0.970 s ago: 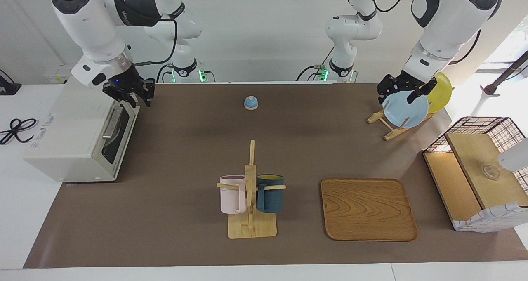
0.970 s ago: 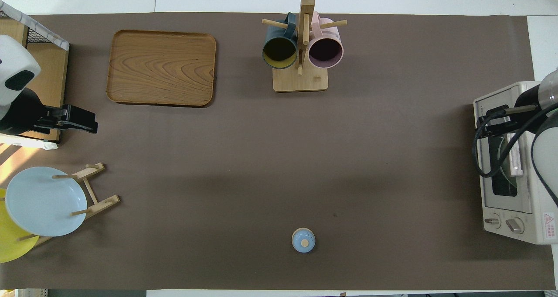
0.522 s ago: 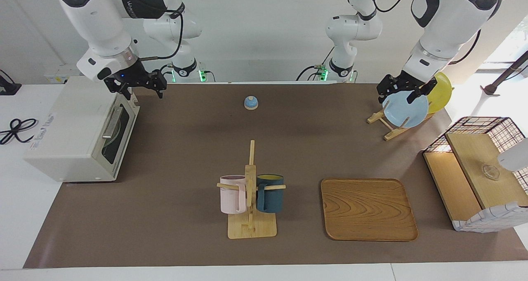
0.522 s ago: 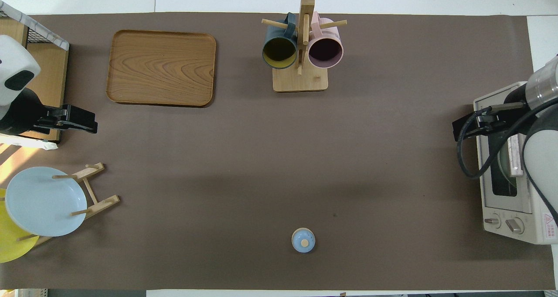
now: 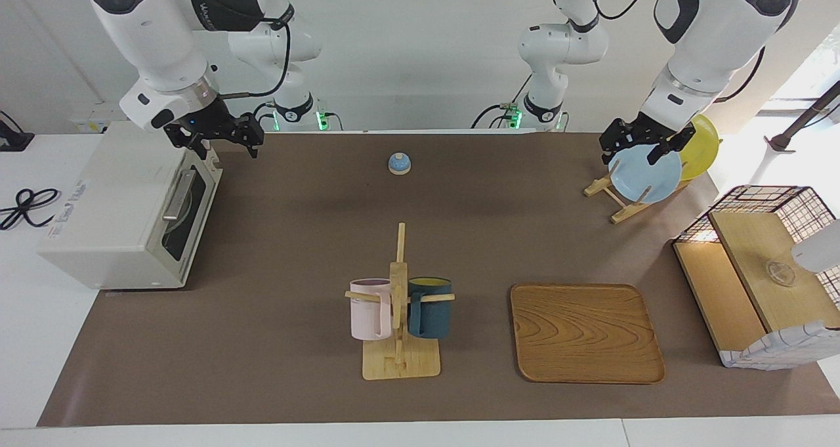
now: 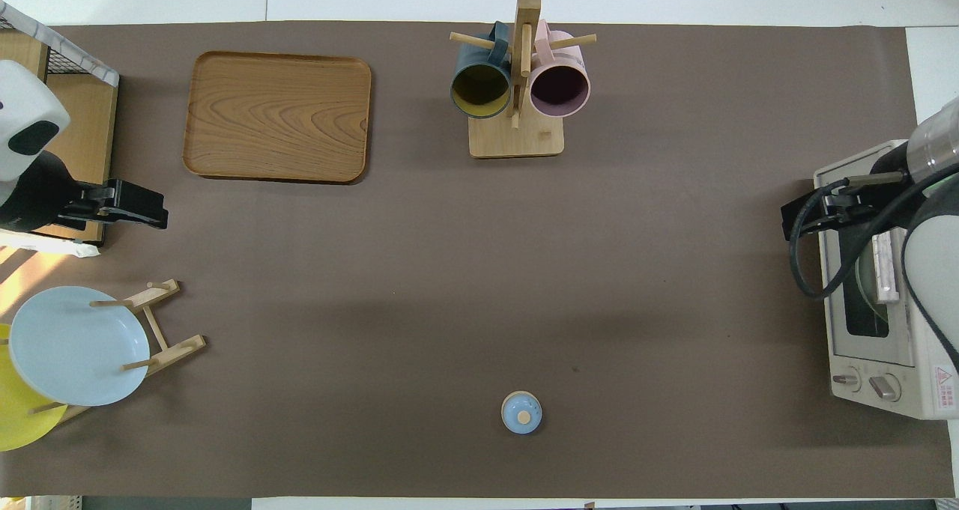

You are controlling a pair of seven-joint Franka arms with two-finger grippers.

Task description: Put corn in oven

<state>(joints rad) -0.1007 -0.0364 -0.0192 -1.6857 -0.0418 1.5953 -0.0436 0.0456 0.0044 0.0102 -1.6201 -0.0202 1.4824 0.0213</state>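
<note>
The cream-white oven [image 5: 118, 204] stands at the right arm's end of the table, its dark glass door shut; it also shows in the overhead view [image 6: 873, 345]. No corn shows in either view. My right gripper [image 5: 222, 142] is open and empty, up in the air over the top edge of the oven door on the side farther from the robots; in the overhead view [image 6: 800, 222] it is over the oven's front edge. My left gripper [image 5: 631, 153] waits open and empty between the pale blue plate [image 5: 646, 174] and the wooden tray.
A plate rack [image 5: 613, 204] holds the blue plate and a yellow plate [image 5: 702, 148]. A mug tree [image 5: 399, 316] with a pink and a dark blue mug, a wooden tray [image 5: 586, 332], a wire-framed wooden crate [image 5: 755, 270] and a small blue dome [image 5: 399, 163] are on the brown mat.
My right gripper has risen from the top edge of the oven door and shifted a little toward the table's middle. The oven door stays shut. The left arm has not moved.
</note>
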